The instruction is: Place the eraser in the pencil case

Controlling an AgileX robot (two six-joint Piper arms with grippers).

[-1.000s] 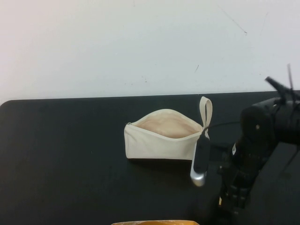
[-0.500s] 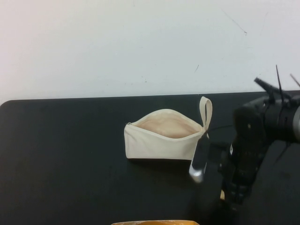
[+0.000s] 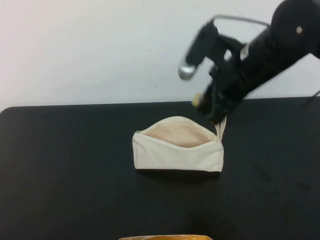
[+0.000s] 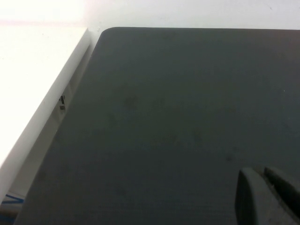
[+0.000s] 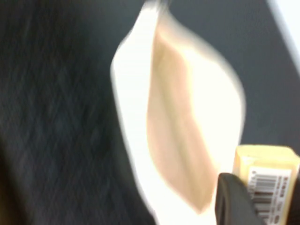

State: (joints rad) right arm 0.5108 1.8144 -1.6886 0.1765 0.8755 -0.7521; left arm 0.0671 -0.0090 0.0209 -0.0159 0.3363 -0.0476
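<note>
Your right gripper [image 3: 209,106] pinches the eraser [image 5: 266,180], a tan-yellow block with a barcode label, above the loop end of the pencil case [image 3: 177,150]. The cream pouch gapes just below it on the bench [image 3: 65,170]. Centre over the beige lining before releasing. The left gripper [image 4: 267,197] is parked; it is shut and empty.

black table [image 3: 75,175], white wall [image 3: 100,45]
</note>
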